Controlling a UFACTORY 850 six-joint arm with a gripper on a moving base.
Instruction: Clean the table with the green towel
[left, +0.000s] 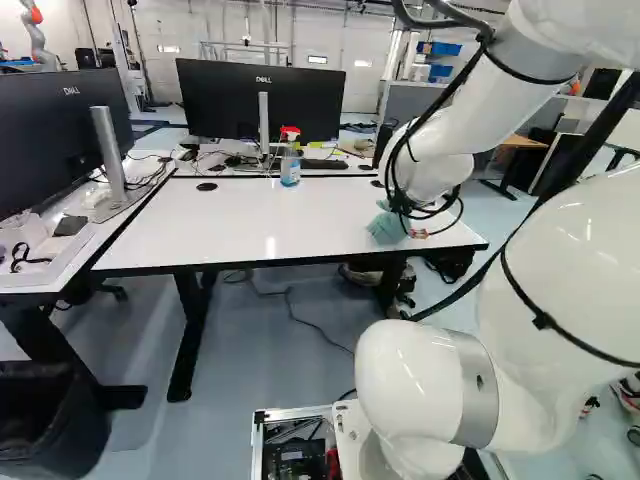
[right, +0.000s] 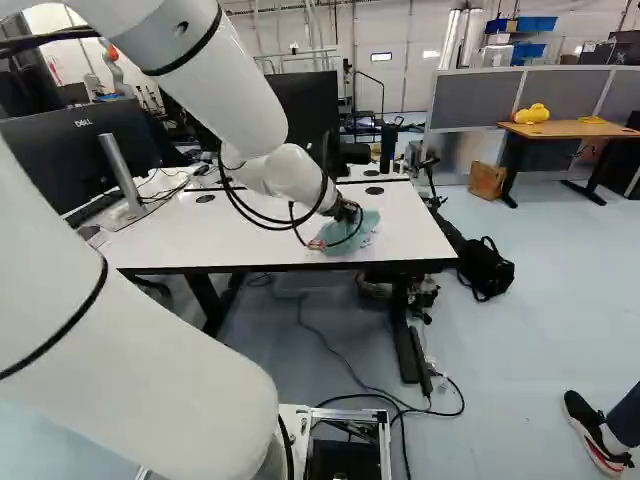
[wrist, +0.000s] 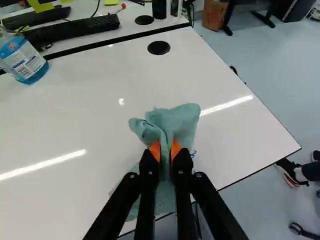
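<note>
The black two-fingered gripper (right: 349, 213) is closed around the crumpled light green cloth towel (wrist: 172, 120), pinching it between its orange pads, with loose folds reaching ahead of the fingertips. The towel is over the white, black-edged surface (wrist: 75, 115), toward its right end in both base views. A clear spray bottle with blue liquid (left: 290, 168) stands near the far edge.

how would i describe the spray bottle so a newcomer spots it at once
Start at the white table and look to its far edge, in front of the wide black monitor straight ahead. There stands a clear spray bottle with a red and white head and blue lower part. Unlike the flat black keyboard behind it, it stands upright.
</note>
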